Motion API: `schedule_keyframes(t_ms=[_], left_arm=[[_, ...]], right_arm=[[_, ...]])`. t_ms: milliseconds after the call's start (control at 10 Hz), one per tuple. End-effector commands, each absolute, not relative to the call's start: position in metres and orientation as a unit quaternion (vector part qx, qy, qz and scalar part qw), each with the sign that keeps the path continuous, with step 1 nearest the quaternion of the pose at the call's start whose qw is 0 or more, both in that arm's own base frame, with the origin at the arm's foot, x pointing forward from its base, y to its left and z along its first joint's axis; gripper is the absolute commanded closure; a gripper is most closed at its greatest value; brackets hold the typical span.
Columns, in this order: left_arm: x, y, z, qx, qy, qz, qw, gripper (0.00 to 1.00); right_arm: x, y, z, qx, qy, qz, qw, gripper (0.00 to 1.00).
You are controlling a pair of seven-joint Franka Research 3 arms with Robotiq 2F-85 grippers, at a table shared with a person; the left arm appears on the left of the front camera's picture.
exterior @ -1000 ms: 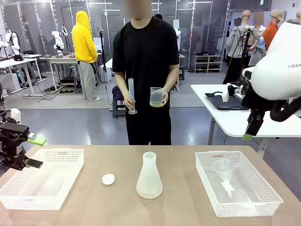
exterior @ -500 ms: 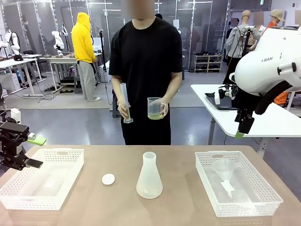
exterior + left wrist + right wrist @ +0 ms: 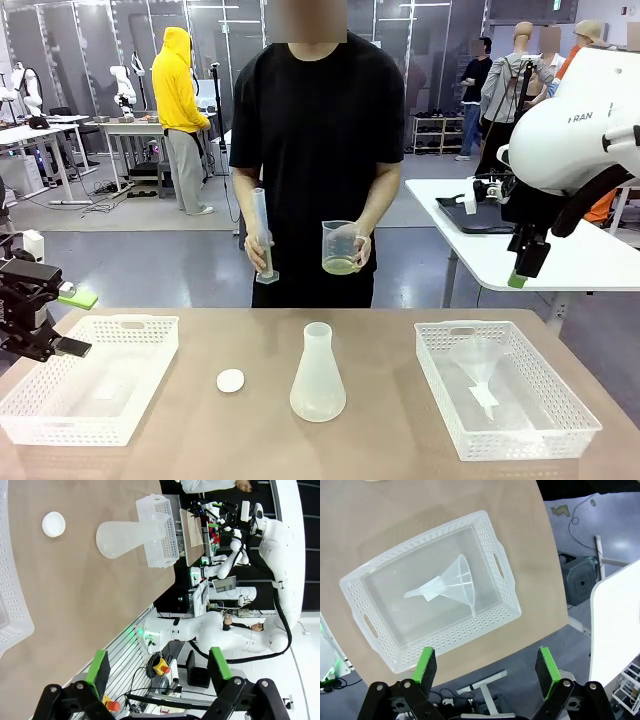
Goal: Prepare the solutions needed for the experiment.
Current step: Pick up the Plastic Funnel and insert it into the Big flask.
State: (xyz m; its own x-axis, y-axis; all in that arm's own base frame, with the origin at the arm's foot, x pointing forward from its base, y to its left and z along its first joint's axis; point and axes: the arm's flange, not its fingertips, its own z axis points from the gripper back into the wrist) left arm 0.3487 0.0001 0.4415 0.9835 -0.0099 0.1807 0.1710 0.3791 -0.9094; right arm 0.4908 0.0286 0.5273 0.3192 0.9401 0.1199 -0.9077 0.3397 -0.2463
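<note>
The solutions [image 3: 340, 266]: a shallow pale yellow-green layer in the bottom of a clear beaker [image 3: 341, 240]. It was held up in the person's hand [image 3: 359, 250] at the far side of the table [image 3: 390, 430], not set down. The person's other hand [image 3: 263, 246] held a graduated cylinder [image 3: 261, 215] upright, just left of the beaker and not touching it. The cylinder looked empty.

On the table, near the middle: a conical flask [image 3: 318, 375], upright, with an open neck and nothing visible inside. The white stopper [image 3: 230, 380] lay just left of it, apart. The funnel [image 3: 454, 584] lay on its side in the right basket [image 3: 480, 327]. The left basket [image 3: 120, 322] stood at the left.

My right gripper [image 3: 486, 666] hung high over the right basket with its jaws wide apart and nothing between them; the funnel was straight below. My left gripper [image 3: 159, 664] waited out beyond the left basket, jaws likewise spread and empty.

My reading: nothing had been poured yet, and fetching the funnel for the flask looked like my step. To do it well:
- Come down square over the funnel and take the cone rim, not the thin stem.
- Close softly, because light, slick plastic may skid or pop out.
- Clear the basket wall on the lift.
- Lower the stem plumb into the flask neck, since a sideways nudge could tip the flask.
</note>
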Motion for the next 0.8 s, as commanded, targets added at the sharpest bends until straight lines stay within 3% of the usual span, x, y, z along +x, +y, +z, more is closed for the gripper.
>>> schedule_keyframes(t_ms=[0,700], left_arm=[[0.349,-0.002,0.446,-0.564,-0.078,-0.058,0.82,0.0],[0.349,-0.002,0.446,-0.564,-0.078,-0.058,0.82,0.0]], right_arm=[[0.506,0.019,0.511,-0.038,-0.104,0.594,0.797,0.0],[0.538,0.022,0.434,0.082,-0.068,0.661,0.743,0.0]])
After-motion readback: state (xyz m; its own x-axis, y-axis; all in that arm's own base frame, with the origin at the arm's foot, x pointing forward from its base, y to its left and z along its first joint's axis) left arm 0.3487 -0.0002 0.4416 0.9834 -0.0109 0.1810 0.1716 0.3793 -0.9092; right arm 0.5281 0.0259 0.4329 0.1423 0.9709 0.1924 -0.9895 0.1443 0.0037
